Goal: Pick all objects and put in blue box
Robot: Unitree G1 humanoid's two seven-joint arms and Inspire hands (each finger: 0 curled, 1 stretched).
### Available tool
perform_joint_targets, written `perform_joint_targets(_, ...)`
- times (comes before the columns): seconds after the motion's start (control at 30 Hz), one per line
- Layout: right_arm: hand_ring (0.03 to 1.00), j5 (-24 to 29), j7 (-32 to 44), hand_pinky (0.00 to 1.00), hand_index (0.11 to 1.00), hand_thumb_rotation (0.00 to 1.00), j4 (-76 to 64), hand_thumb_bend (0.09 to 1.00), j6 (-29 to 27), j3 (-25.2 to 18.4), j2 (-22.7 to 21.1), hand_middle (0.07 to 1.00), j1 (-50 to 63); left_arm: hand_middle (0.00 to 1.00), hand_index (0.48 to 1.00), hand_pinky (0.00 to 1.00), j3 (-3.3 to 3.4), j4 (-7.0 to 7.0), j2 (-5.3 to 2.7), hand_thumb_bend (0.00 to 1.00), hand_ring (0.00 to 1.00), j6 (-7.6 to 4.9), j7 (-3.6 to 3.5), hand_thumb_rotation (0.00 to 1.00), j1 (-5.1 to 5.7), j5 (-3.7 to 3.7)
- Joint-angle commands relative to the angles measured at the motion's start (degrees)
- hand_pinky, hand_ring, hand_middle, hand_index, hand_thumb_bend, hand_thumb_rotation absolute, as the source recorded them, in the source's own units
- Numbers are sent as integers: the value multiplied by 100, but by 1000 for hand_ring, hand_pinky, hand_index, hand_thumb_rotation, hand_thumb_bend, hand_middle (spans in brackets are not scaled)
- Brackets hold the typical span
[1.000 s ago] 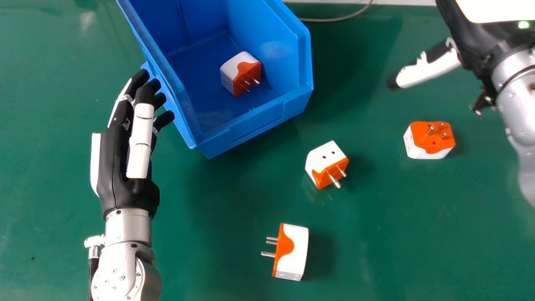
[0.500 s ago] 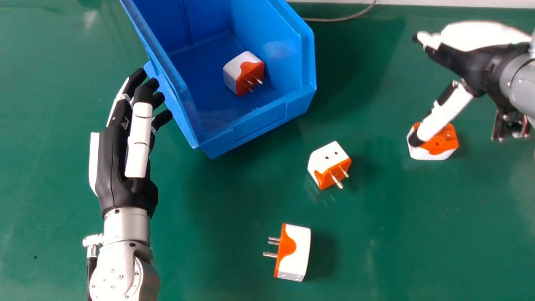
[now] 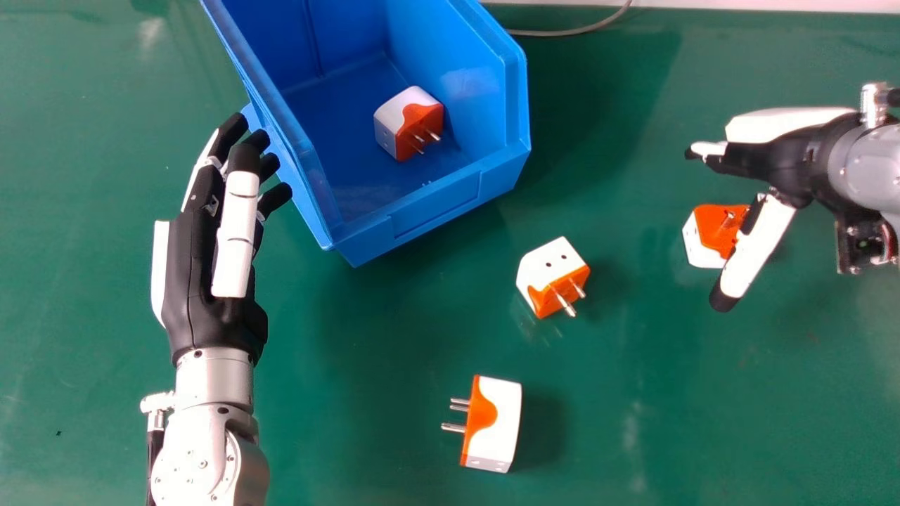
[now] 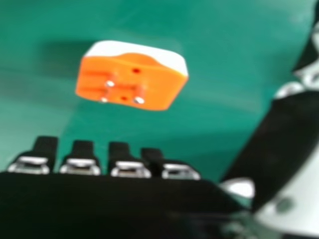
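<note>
In the head view, my right hand (image 3: 780, 158) is open above the right-hand orange and white plug adapter (image 3: 705, 242), its thumb covering part of it. That adapter (image 4: 133, 79) lies beyond the fingertips of my right hand (image 4: 128, 162) in the right hand view, with nothing held. My left hand (image 3: 211, 260), open and idle, is beside the left wall of the blue box (image 3: 432, 204). One adapter (image 3: 409, 123) rests inside the box. Two more lie on the table: one (image 3: 553, 276) right of the box's near corner, another (image 3: 492, 424) near the front.
The green table (image 3: 373, 337) extends around the box and adapters. A grey cable (image 3: 569, 31) runs along the back edge, behind the box's right side.
My right hand has swung round near the right adapter, its thumb moving from beyond the adapter, across it, to its near side. The left hand and the adapters have stayed in place.
</note>
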Motion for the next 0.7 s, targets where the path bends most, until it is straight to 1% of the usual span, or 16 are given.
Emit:
perform_joint_targets(0.0,957,-81,-129,931,973,287,4,1000,31,-29,-86,982,-171,869,871,808,-7,-94,21,688,861,-75,-1,748,-28,10)
perform_joint_targets(0.07,967,-67,-170,940,974,282,29,1000,75,-38,-68,985,-148,870,871,807,-9,-114,16,691,861,-64,8,749,-18,16)
perform_joint_targets(0.2,983,-67,-268,964,976,273,39,1000,123,-21,-44,992,-101,869,868,808,-9,-118,5,690,860,-82,-4,749,-14,-3)
perform_joint_targets(0.33,992,-97,-331,978,977,264,133,1000,160,43,-18,996,-107,867,866,805,-17,-116,11,688,858,-98,17,748,-11,40)
perform_joint_targets(0.4,992,-95,-419,978,977,264,217,1000,180,59,6,996,-110,867,866,805,-17,-140,6,688,858,-76,14,748,-3,32)
perform_joint_targets(0.47,993,-91,-538,983,978,261,304,1000,167,77,23,997,-104,868,866,805,-10,-159,-7,688,858,-49,28,749,1,23)
perform_joint_targets(0.57,996,-89,-726,989,980,254,485,1000,135,114,52,998,-94,867,866,803,-7,-170,-8,691,858,-42,17,750,9,10)
perform_joint_targets(0.67,998,-136,-920,993,982,248,719,1000,100,203,99,999,-95,868,866,804,-6,-171,-3,691,859,-62,16,749,18,23)
